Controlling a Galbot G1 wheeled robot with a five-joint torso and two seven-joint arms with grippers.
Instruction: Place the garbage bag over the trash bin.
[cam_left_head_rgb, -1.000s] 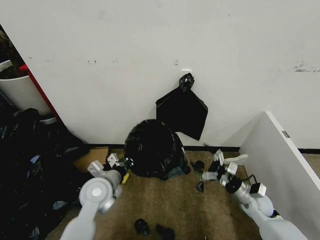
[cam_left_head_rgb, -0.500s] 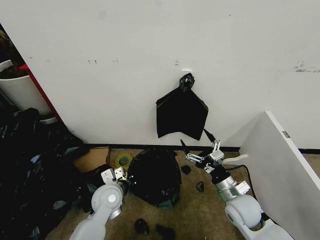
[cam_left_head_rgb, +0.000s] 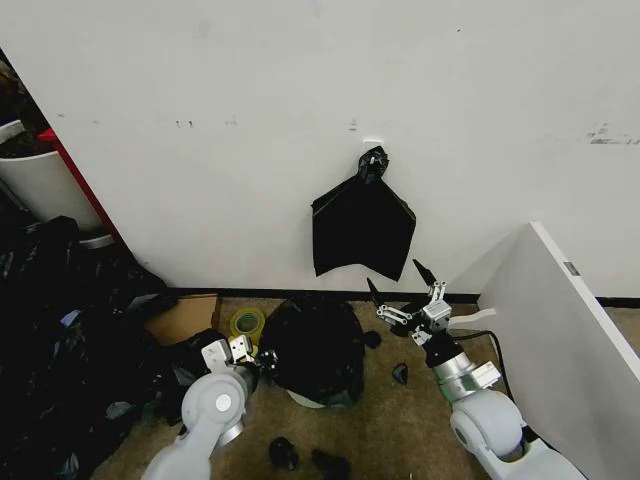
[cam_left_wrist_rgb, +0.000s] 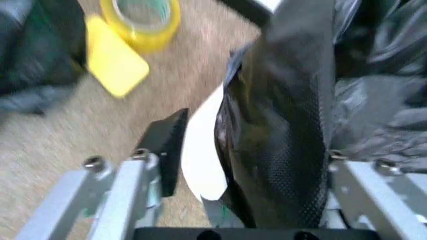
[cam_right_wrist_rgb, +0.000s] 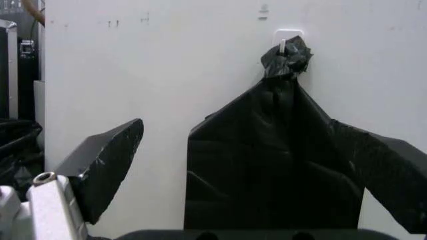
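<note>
- The garbage bag (cam_left_head_rgb: 312, 338) sits on the carpet at the foot of the white wall (cam_left_head_rgb: 250, 120), draped over the trash bin (cam_left_head_rgb: 308, 400), of which my head view shows a pale sliver under the bag's lower edge.
- My left wrist view gives what the head view cannot: the garbage bag (cam_left_wrist_rgb: 280, 125) runs between my left fingers, and a cream strip of the trash bin (cam_left_wrist_rgb: 203, 160) shows just beside it, with a roll of yellow tape (cam_left_wrist_rgb: 141, 22) and a flat yellow piece (cam_left_wrist_rgb: 115, 62) on the carpet beyond.
- My right wrist view faces the wall and shows a flat black bag (cam_right_wrist_rgb: 287, 170), knotted at the top, hanging from a white hook (cam_right_wrist_rgb: 283, 37); one of my dark fingertips (cam_right_wrist_rgb: 107, 160) stands in front of it.
- My left gripper (cam_left_head_rgb: 255, 358) is low at the bag's left side, opening around the plastic, with the arm reaching forward from below.
- My right gripper (cam_left_head_rgb: 402, 290) is raised to the right of the bag and apart from it, its fingers spread wide and holding nothing, pointing toward the wall.
- A heap of black sacks (cam_left_head_rgb: 60, 330) lies well to my left.
</note>
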